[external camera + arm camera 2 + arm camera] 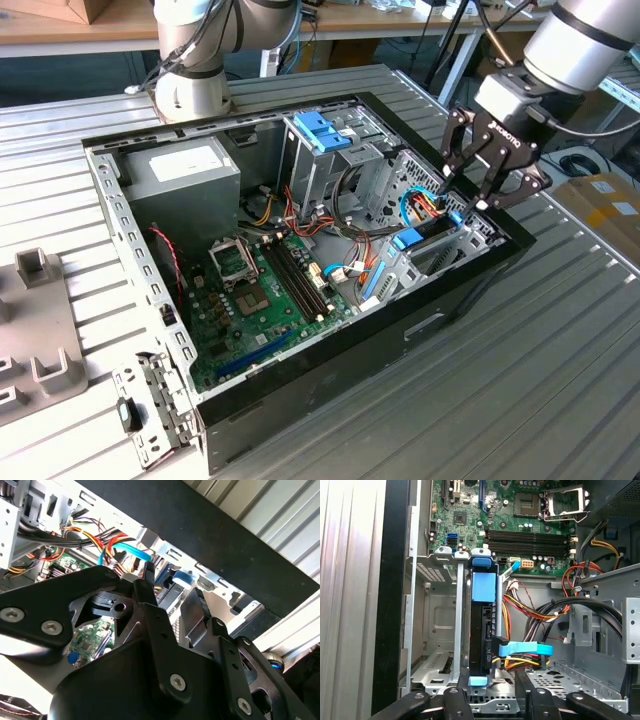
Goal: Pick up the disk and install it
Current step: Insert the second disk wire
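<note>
The disk stands on edge in a metal bay at the corner of the open computer case, on the exterior view's right. Its blue carrier frame shows along the upper edge and also appears as a blue strip in the exterior view. My gripper hovers just above the end of the disk. In the first wrist view the gripper is open, one black finger on each side of the disk's end with a gap, not touching it. A blue data cable runs beside the disk.
A motherboard lies on the case floor. A grey power-supply box and a tall cage with a blue handle stand at the back. Coloured wire bundles crowd the bay's side. Another arm's base stands behind the case on the ribbed table.
</note>
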Robot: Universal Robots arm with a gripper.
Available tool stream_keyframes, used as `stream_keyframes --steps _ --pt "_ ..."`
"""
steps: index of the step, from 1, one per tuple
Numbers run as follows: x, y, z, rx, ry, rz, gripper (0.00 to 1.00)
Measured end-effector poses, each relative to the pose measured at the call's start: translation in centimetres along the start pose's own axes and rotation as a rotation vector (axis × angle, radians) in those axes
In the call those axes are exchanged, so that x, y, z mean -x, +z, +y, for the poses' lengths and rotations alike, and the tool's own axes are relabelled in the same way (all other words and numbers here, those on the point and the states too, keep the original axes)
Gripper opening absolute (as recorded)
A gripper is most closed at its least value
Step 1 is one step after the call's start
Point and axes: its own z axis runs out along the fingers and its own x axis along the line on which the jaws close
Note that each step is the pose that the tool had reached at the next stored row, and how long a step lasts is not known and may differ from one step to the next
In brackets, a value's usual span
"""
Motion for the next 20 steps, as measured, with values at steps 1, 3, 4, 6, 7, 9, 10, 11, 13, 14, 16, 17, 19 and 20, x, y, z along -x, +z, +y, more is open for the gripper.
stream_keyframes --steps 1,3,4,6,7,9,10,11,13,14,16,17,19,20 --pt "0.16 0.01 0.01 0.0 0.0 0.0 0.48" --pt "0.65 0.03 0.02 0.0001 0.0 0.0011 0.48" --pt "0.87 0.04 0.04 0.0001 0.0 0.0014 0.48" --pt "1.29 0.08 0.35 0.0001 0.0 0.0017 0.48" --pt "1.3 0.09 0.48 0.0 0.0 0.0016 0.48" --pt "1.31 0.11 0.67 0.0001 0.0 0.0015 0.48" --pt "1.31 0.12 0.74 0.0001 0.0 0.0016 0.48" --pt "1.32 0.12 0.84 0.0001 0.0 0.0017 0.48" --pt "1.32 0.13 0.99 0.0 0.0 0.0017 0.48" --pt "1.33 0.1 1.0 0.0 0.0 0.0017 0.48" --pt "1.34 -0.13 1.03 -0.0001 0.0 0.002 0.48" --pt "1.35 -0.24 1.04 -0.0001 0.0 0.0018 0.48" --pt "1.36 -0.52 1.1 -0.0004 0.0 0.0017 0.48" --pt "1.36 -0.63 1.12 -0.0006 0.0 0.0018 0.48"
